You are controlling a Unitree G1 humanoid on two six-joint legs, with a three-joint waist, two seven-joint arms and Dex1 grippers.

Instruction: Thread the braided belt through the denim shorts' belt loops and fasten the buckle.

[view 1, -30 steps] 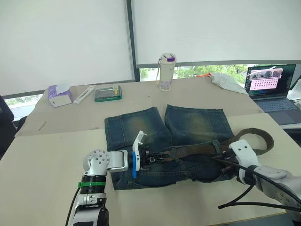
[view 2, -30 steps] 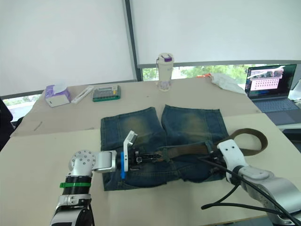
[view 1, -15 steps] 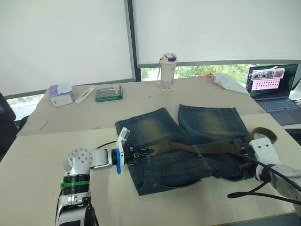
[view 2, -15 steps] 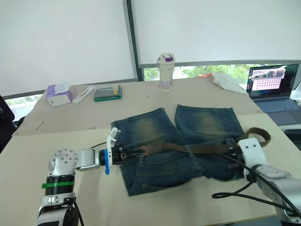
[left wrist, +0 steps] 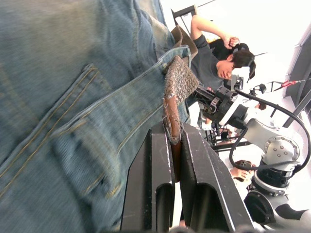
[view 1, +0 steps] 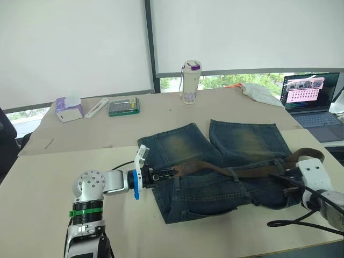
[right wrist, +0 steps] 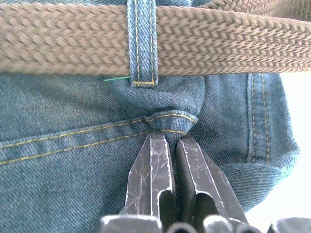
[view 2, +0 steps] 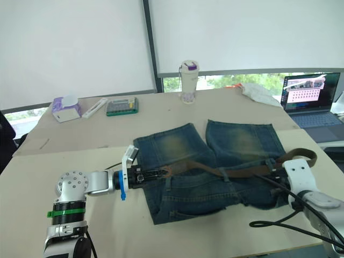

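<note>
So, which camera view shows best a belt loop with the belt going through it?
The right wrist view: a belt loop crosses the braided belt there, stitching plain. The head views show the belt across the denim shorts, with some loops small but visible. The left wrist view shows the belt's tip in the left gripper.

No text, label, brand, number or sign can be read in any view. The laptop [view 1: 312, 99], on the tabletop [view 1: 48, 172] well beyond the denim shorts [view 1: 215, 166] toward the window, has a lit screen with pink and dark patches whose content is too small to make out. The flat green-edged case [view 1: 123, 106] and the small purple-and-white box [view 1: 68, 109], both on the far side of the tabletop from the shorts, carry no legible print. The white bottle [view 1: 190, 81] with the purple lid, also beyond the shorts, has a faint pattern near its base that cannot be read.
</note>
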